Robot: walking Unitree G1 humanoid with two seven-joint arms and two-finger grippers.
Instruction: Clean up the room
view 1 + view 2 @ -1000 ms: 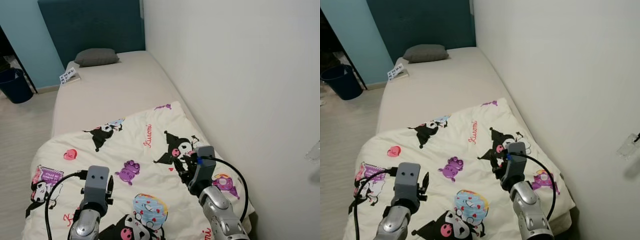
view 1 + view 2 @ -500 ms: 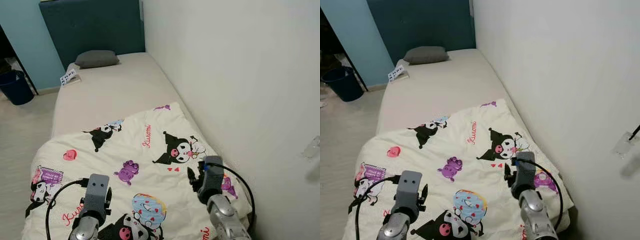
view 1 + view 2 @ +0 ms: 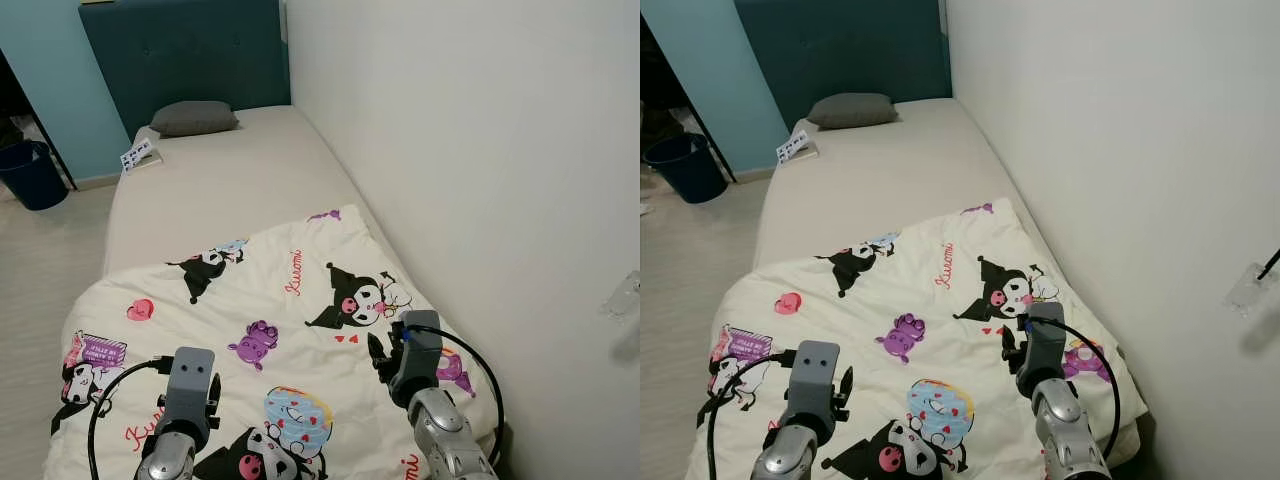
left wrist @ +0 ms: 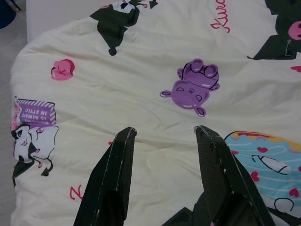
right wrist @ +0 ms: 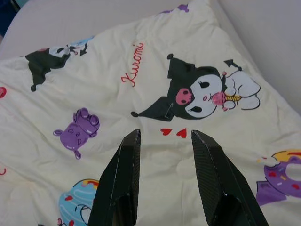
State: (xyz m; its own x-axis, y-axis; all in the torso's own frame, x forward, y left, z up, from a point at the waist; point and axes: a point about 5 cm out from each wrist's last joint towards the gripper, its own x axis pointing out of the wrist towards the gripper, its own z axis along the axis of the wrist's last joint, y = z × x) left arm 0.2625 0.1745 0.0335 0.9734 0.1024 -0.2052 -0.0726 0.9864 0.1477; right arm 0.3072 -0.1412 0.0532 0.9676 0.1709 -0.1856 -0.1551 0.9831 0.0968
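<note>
Flanking bed (image 3: pixel 215 190): wall (image 3: pixel 470 150), bin (image 3: pixel 30 172).

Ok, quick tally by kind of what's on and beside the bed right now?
Blanket: 1
Pillow: 1
Card packet near the pillow: 1
Blue bin on the floor: 1
Open grippers over the blanket, left and right: 2
Total: 6
</note>
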